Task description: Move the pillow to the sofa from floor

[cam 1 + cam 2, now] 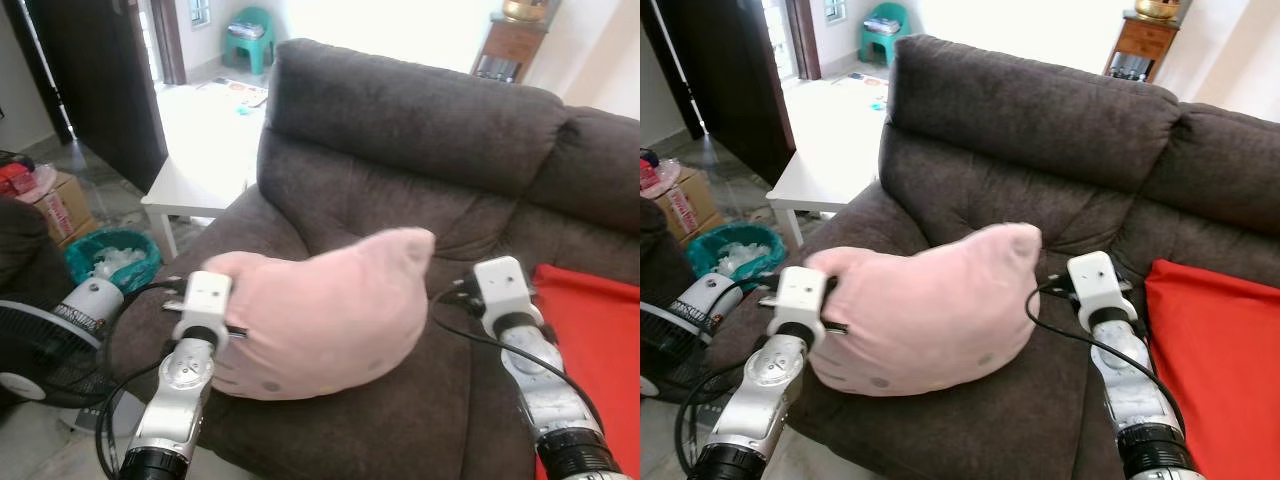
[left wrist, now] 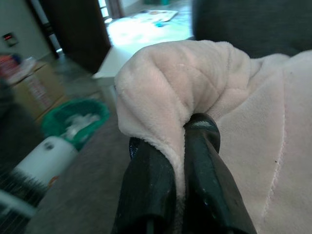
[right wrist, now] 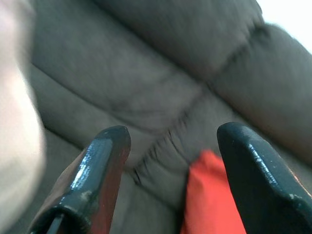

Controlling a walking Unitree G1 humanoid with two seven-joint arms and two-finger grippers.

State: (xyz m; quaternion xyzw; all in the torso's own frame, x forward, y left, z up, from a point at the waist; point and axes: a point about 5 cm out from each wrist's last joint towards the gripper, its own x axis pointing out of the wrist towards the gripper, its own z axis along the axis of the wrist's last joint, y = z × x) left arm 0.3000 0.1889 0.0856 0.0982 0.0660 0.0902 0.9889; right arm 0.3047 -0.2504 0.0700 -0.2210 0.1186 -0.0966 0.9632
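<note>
A pink plush pillow (image 1: 320, 310) lies on the seat of the dark brown sofa (image 1: 400, 130), near the seat's left front. My left gripper (image 2: 178, 134) is shut on a fold of the pillow's left edge, with the fabric pinched between its black fingers (image 2: 148, 180). At the pillow's right side my right gripper (image 3: 173, 131) stands open with nothing between its fingers and faces the sofa's back. The pillow (image 3: 17, 126) shows blurred beside it, and I cannot tell if they touch.
A red cushion (image 1: 590, 330) lies on the sofa seat to the right. Left of the sofa stand a white low table (image 1: 200, 180), a green basket (image 1: 112, 258), a floor fan (image 1: 40, 350) and a cardboard box (image 1: 60, 205).
</note>
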